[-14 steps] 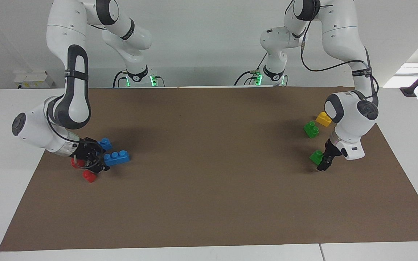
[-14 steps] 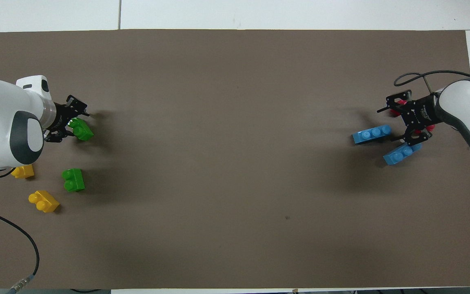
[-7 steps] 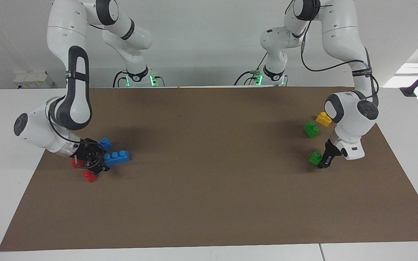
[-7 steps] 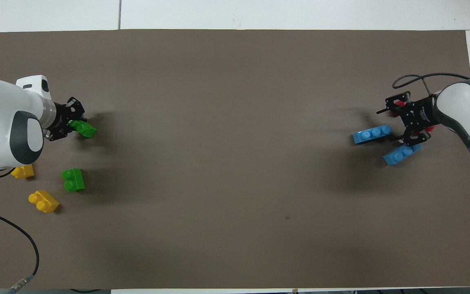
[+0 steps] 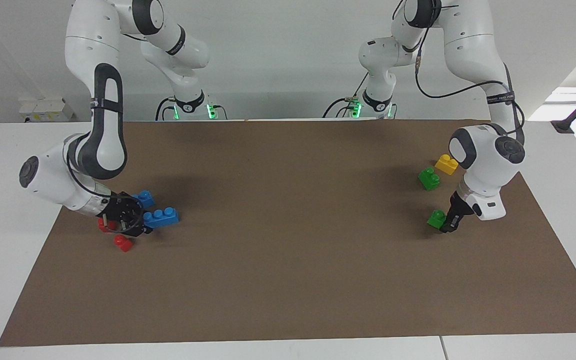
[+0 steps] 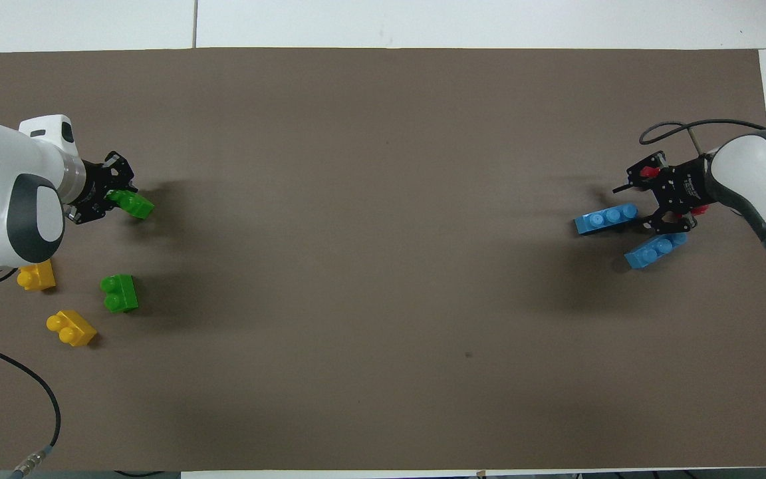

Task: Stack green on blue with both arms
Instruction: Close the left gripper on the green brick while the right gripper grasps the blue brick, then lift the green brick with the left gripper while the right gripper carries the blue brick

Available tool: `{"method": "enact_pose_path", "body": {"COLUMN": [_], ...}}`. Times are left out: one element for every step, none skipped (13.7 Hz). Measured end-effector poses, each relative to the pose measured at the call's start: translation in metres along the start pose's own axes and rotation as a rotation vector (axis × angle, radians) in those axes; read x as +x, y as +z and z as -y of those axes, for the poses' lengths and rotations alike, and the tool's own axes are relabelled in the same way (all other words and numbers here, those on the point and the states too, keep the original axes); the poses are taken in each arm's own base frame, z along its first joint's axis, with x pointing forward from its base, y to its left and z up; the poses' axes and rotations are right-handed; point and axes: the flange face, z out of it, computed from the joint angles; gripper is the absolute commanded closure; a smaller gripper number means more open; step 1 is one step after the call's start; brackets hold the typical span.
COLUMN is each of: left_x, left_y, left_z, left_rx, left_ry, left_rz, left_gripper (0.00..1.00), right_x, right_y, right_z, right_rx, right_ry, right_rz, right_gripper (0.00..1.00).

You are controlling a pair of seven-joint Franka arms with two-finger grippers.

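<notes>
The brown mat covers the middle of the surface and keeps the middle free as a meeting place; each colour group lies at one arm's end, so each arm works its own pile.

The right end effector sits low at the end of the blue brick that it reaches for, closing on it; whether it grips yet is hard to tell. A second blue brick and two red bricks lie close around it.

The left end effector is clamped on a green brick, which tilts in the overhead view, likely lifted for carrying. The spare green brick and a yellow brick lie near it.
</notes>
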Motion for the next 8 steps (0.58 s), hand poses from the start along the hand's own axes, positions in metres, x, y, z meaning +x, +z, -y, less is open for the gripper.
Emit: {"method": "enact_pose_path", "body": {"left_x": [-0.001,-0.003,-0.008,-0.013,-0.019,-0.026,-0.034,-0.042], "left_y": [-0.012,-0.025,-0.040,-0.056,-0.072,-0.088,-0.103,-0.115], "left_z": [-0.003,-0.007,-0.010,-0.014,-0.017,-0.023,-0.029,-0.035], "left_rx": [0.001,0.002,0.003,0.007,0.015,0.022,0.029,0.031], "left_ry": [0.005,0.011,0.020,0.029,0.034,0.031,0.019,0.003], "left_rz": [0.002,0.002,0.004,0.008,0.015,0.022,0.028,0.029], "left_gripper": [1.00,1.00,1.00,1.00,1.00,1.00,1.00,1.00], "right_x": [0.000,0.000,0.000,0.000,0.000,0.000,0.000,0.000], "right_y": [0.000,0.000,0.000,0.000,0.000,0.000,-0.001,-0.001], "right_z": [0.000,0.000,0.000,0.000,0.000,0.000,0.000,0.000], "right_rx": [0.000,0.000,0.000,0.000,0.001,0.002,0.003,0.003], "right_ry": [0.000,0.000,0.000,0.000,0.000,0.000,0.000,0.000], "right_rz": [0.000,0.000,0.000,0.000,-0.001,-0.002,-0.003,-0.003], "right_gripper": [0.48,0.55,0.60,0.66,0.73,0.79,0.86,0.96]}}
